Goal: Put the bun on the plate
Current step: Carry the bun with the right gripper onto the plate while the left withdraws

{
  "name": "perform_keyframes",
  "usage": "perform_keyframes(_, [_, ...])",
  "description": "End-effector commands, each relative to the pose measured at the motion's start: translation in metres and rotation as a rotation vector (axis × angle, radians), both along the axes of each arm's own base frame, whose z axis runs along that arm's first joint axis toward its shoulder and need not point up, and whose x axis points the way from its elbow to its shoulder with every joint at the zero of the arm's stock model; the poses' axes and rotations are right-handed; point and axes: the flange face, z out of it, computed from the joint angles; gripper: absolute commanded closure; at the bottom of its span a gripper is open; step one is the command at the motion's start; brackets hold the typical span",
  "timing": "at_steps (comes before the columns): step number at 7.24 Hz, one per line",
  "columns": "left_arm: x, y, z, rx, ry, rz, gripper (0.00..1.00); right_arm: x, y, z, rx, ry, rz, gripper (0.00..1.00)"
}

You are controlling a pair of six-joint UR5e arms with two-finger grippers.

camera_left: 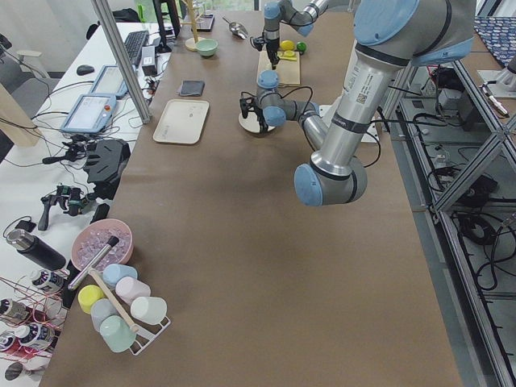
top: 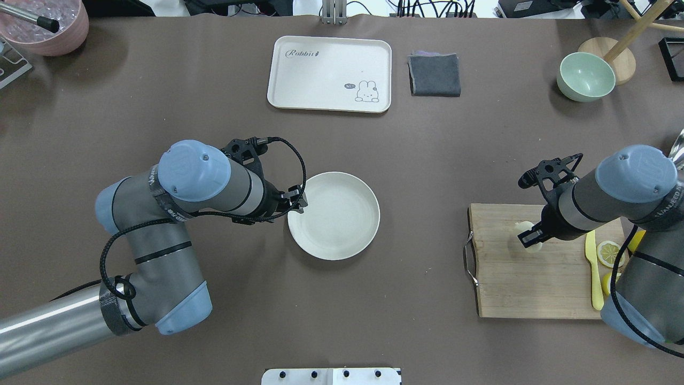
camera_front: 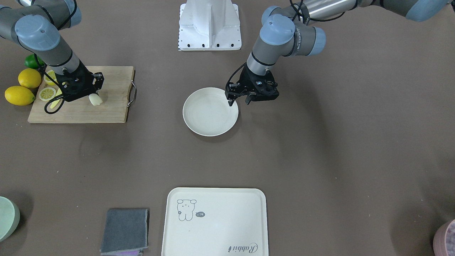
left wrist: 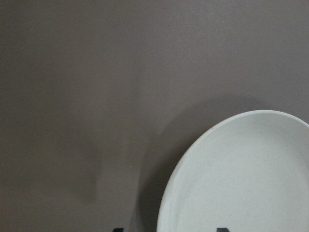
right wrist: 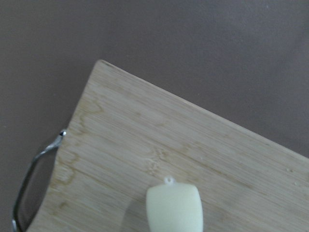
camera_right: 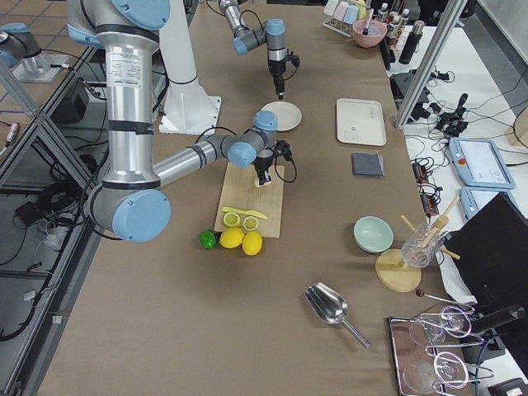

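Right hand points down over the board, fingers closed on the bun. The bun sticks out below the tips, toward the board's handle end. Lifted or resting: cannot tell. The top-down grip reads as set for a carry to the plate.

Plate sits bare mid-tabletop, well apart from the board. Left hand hangs at the plate's rim on the side away from the board, fingers apart, holding nothing; possibly there to steady the plate.

Route from board to plate: bare tabletop. Lemons, lime and slices crowd the board's other end, off the route. Tray and cloth lie beyond the plate. Only concern: left hand close to the drop spot.
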Motion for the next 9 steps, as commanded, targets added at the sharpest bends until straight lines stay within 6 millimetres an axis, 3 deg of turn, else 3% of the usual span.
perform_keyframes(1, [-0.052,-0.004,0.013,0.079,0.002,0.034,0.29,-0.035,-0.019,-0.077,-0.054,-0.102,0.083,0.81])
perform_keyframes(3, [-0.120,-0.031,0.060,0.082,-0.030,0.064,0.27,-0.132,-0.028,-0.200,-0.182,-0.215,0.178,0.81])
perform_keyframes(4, [-0.150,-0.041,0.089,0.128,-0.065,0.108,0.25,-0.179,-0.029,-0.233,-0.215,-0.221,0.219,0.80])
perform_keyframes(5, [-0.179,-0.049,0.119,0.167,-0.105,0.122,0.24,-0.215,-0.022,-0.246,-0.197,-0.206,0.245,0.80])
perform_keyframes(6, [-0.187,-0.048,0.133,0.172,-0.125,0.130,0.24,-0.239,-0.014,-0.252,-0.227,-0.195,0.264,0.80])
perform_keyframes(9, [-0.185,-0.050,0.135,0.172,-0.130,0.132,0.21,-0.259,-0.023,-0.243,-0.226,-0.159,0.305,0.78])
